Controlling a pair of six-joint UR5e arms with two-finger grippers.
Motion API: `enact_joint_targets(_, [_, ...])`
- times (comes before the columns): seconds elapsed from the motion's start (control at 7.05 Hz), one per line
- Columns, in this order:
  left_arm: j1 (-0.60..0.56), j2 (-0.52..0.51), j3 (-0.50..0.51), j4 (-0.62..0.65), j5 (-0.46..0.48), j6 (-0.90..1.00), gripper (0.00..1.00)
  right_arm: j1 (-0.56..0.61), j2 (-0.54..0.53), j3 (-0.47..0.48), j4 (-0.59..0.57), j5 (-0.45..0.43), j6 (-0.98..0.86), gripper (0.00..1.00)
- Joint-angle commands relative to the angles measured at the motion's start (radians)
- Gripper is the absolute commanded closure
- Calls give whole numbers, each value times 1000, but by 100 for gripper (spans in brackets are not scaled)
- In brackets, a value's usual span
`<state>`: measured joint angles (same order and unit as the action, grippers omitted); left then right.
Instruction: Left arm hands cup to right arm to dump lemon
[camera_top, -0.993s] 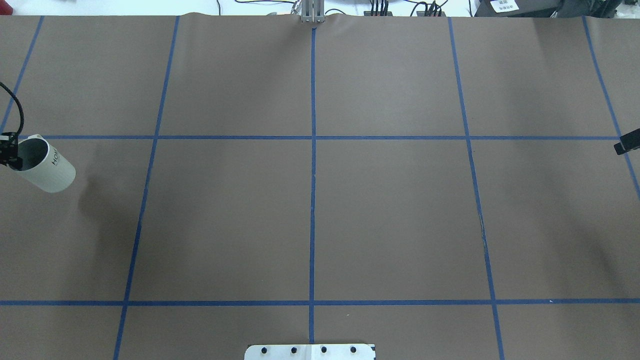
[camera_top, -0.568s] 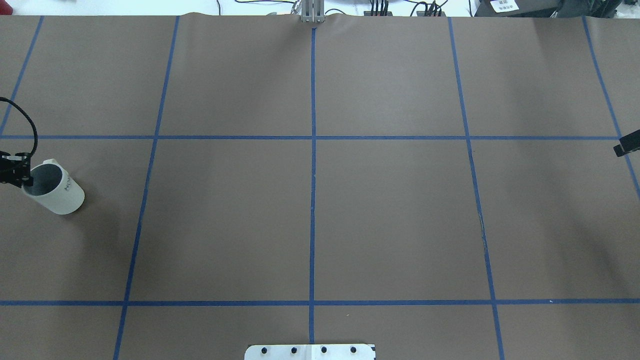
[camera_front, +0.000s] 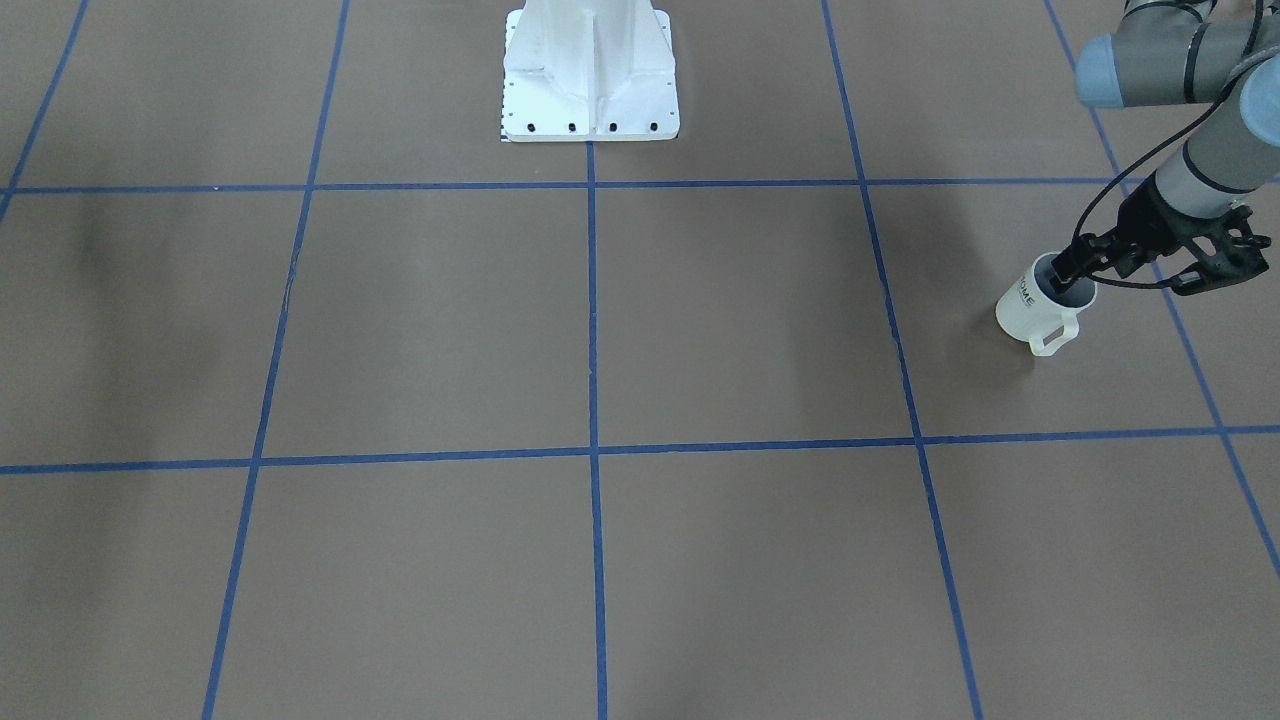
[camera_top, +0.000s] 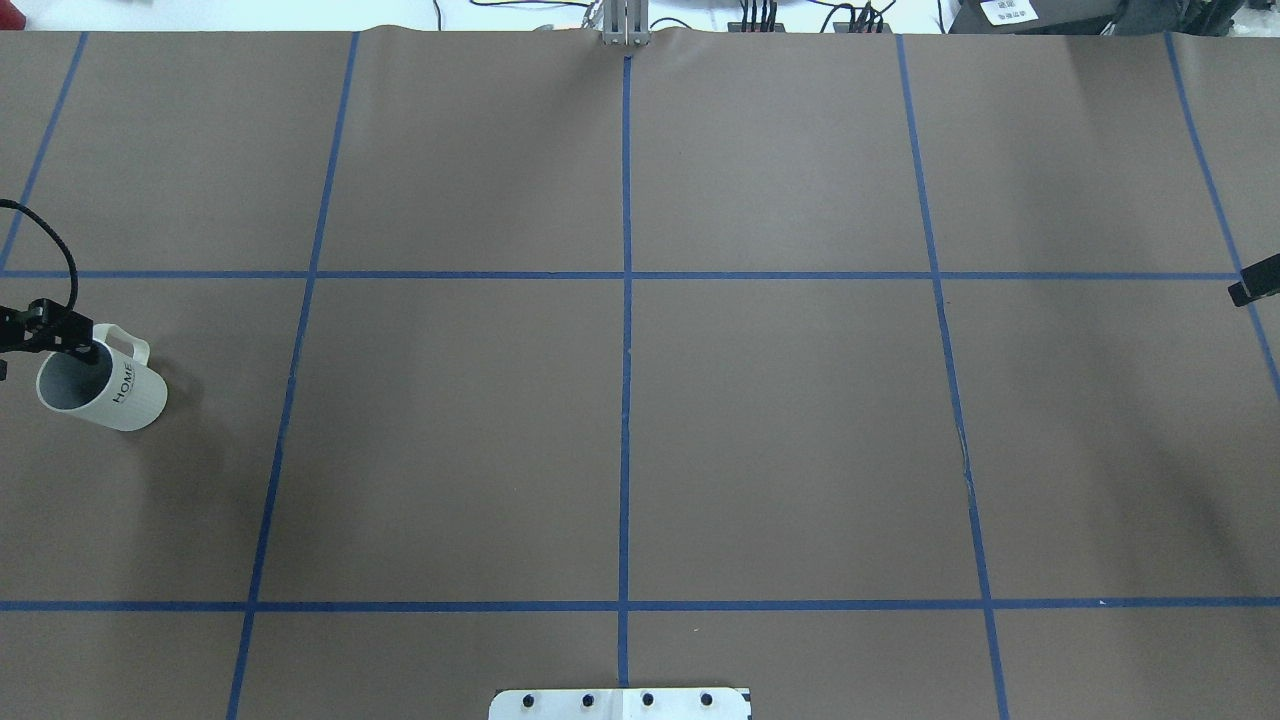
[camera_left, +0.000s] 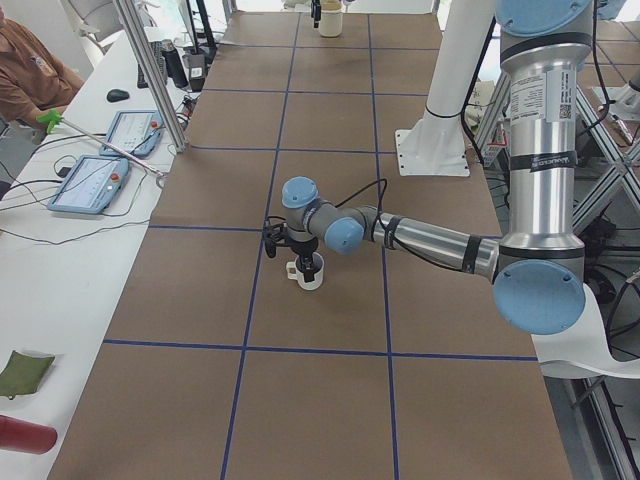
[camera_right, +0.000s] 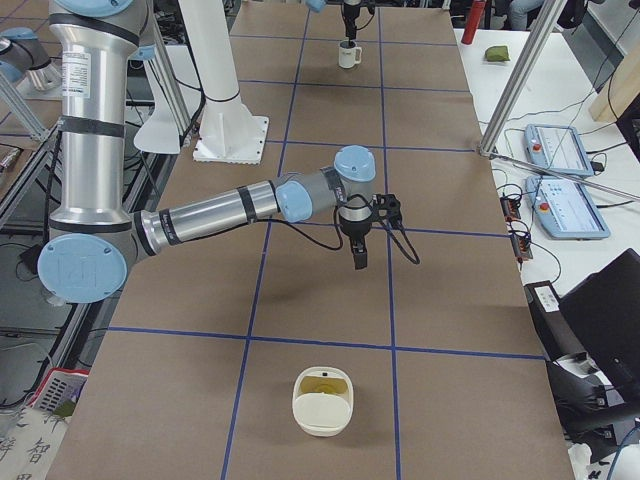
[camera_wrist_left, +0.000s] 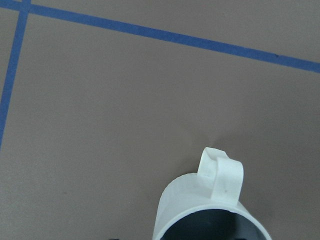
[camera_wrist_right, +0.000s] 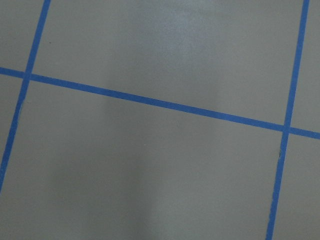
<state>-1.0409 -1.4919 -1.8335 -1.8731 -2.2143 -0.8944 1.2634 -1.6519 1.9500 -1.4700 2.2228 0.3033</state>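
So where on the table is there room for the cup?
Nearly everywhere: the taped squares from the white base plate out to the far edge lie bare. The only busy spot is the left edge, where the left pincer has let go of the cup.

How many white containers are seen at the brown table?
2. The cup at the robot's left end, left gripper open at its rim; a wider white container at the right end. None looks hidden.

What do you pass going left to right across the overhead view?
Left gripper at the left edge → white mug it has just let go of → white base plate at bottom centre → tip of the right gripper at the right edge.
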Motion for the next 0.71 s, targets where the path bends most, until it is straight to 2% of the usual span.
enact_joint_targets(0.0, [-62, -7, -30, 5, -7, 87, 0, 5, -12, 0, 62, 3, 14, 0])
enact_joint_targets(0.14, [-103, -10, -27, 12, -1, 277, 0, 16, -17, -5, 60, 1, 13, 0])
enact_joint_targets(0.28, [-198, -17, -12, 38, -4, 387, 0, 54, -17, -10, 62, 8, -2, 0])
enact_joint_targets(0.57, [-377, -153, 43, 287, -4, 747, 0, 124, -17, -40, 50, 12, -73, 0])
